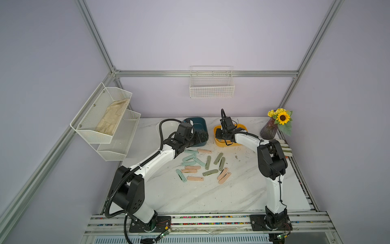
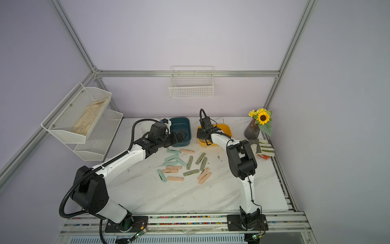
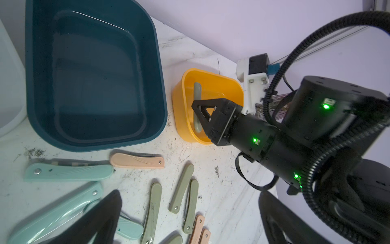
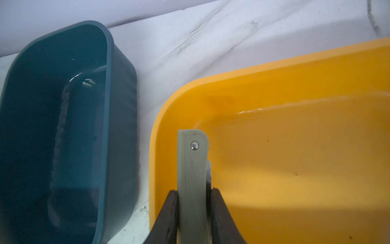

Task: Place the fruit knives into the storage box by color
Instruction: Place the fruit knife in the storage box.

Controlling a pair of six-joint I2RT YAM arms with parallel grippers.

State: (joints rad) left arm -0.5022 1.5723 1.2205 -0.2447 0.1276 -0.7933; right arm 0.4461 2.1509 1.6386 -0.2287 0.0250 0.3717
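So the right gripper (image 4: 193, 192) is clamped on one olive-grey knife (image 4: 193, 169), one finger on each narrow edge. The rivet end pokes out past the fingertips. The knife sits inside the rim of the yellow box (image 4: 274, 66), near the corner closest to the teal box (image 4: 109, 105). I can't tell if its tip touches the floor of the box.

The left gripper (image 2: 179, 136) has its jaws wide apart with nothing between them, and it hovers over the near edge of the teal box.

The loose knives (image 1: 202, 166) are scattered mid-worktop (image 1: 211, 196), with mint, peach and olive all mixed up. Some overlap and some lie apart.

Reading from that heap in both top views:
- The teal box is at about 12 o'clock.
- The yellow box is at 1 o'clock.
- A white box (image 1: 166, 126) is at 11 o'clock, mostly hidden behind the left arm.
- A vase (image 1: 269, 131) with a sunflower stands at 2 o'clock in the far corner.
- A striped glove (image 2: 263, 147) lies at 3 o'clock by the worktop edge.
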